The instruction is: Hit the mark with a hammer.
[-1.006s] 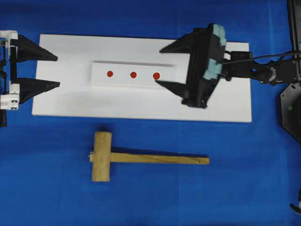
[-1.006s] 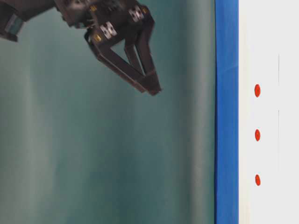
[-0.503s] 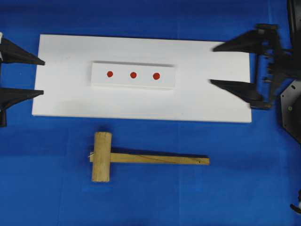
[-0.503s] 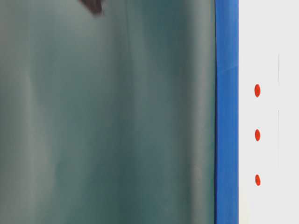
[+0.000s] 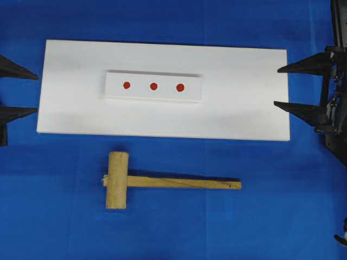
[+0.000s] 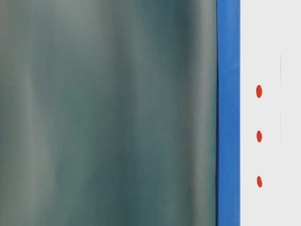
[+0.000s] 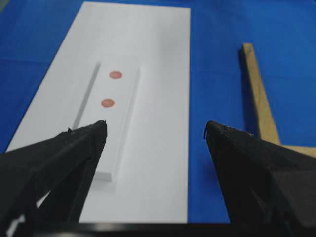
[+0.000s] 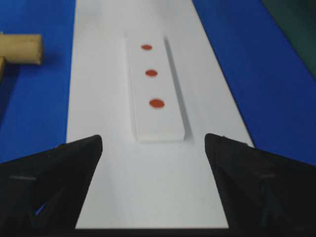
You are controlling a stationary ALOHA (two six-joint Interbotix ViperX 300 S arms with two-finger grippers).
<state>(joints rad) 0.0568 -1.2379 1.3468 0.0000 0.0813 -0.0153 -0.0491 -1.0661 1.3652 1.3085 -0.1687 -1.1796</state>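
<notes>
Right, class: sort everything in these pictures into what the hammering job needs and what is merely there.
Needed:
- hammer
- three red marks
- small white block carrying them

Merely there:
- large white board
- blue table cover

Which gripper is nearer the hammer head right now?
Left. The left gripper sits open at the board's left end, up and left of the hammer head. The right gripper, also open, is at the board's far right end, beyond the handle tip.

Light, matt wooden hammer (image 5: 127, 184); smooth white board (image 5: 238, 108); matt blue table cover (image 5: 282, 206).
</notes>
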